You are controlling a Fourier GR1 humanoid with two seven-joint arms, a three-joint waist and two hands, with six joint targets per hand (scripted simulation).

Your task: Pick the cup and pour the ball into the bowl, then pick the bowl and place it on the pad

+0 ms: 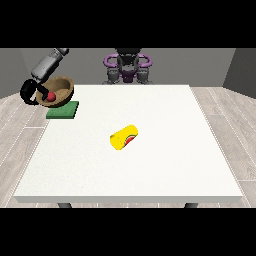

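A brown bowl hangs tilted above the green pad at the table's left edge. A red ball lies inside the bowl. The hand at the view's left has its black fingers curled round the bowl's left rim and holds it in the air. The yellow cup lies on its side near the table's middle, the red print on its side facing the front right. No hand shows at the view's right.
The white table spreads wide to the right and front of the cup. The robot's torso stands behind the far edge. The pad lies close to the table's left edge.
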